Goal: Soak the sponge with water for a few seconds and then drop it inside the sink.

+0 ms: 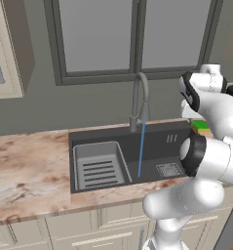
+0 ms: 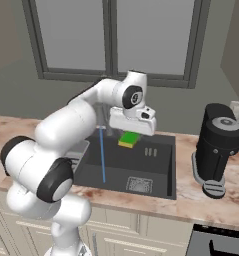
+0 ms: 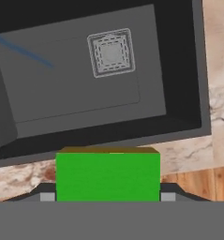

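Hand view: sponge clamped within gripper, over the sink rim.

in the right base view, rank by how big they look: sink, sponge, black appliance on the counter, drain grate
1. sink
2. black appliance
3. drain grate and sponge: these look alike in size, and the sponge is held up partly under the gripper, so I won't rank them.

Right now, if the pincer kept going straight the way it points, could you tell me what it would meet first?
Probably the sink floor near its front wall, beyond the held sponge; depth is hard to judge.
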Robot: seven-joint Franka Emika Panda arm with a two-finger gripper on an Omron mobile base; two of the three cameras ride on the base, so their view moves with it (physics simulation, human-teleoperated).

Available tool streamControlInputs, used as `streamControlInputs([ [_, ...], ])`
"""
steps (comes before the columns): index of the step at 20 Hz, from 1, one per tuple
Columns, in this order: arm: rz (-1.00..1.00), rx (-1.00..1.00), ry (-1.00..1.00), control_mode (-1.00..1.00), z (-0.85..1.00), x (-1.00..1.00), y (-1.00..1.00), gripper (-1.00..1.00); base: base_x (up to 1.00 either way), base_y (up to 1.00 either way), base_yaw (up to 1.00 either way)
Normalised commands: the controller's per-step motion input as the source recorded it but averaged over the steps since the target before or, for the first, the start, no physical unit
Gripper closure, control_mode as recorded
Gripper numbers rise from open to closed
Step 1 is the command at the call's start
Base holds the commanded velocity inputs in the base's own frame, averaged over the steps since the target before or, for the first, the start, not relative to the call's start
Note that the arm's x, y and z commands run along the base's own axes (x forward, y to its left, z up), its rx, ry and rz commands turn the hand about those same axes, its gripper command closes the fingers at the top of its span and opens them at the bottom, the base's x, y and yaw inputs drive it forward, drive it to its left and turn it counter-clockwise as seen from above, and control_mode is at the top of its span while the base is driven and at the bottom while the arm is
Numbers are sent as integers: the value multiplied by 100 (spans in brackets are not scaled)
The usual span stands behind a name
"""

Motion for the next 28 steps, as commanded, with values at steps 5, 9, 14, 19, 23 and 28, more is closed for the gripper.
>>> streamControlInputs([
  [5, 0, 1, 0, -100, -37, 18, 0, 100, 0, 0, 0],
  [9, 0, 1, 0, -100, -25, 20, 0, 100, 0, 0, 0],
  [14, 0, 0, 0, -100, -45, 18, 0, 100, 0, 0, 0],
  [19, 0, 0, -1, -100, -50, 22, 0, 100, 0, 0, 0],
  [23, 0, 0, -3, -100, -42, 14, -1, 100, 0, 0, 0],
  [28, 0, 0, -1, -100, -31, 1, -12, 100, 0, 0, 0],
])
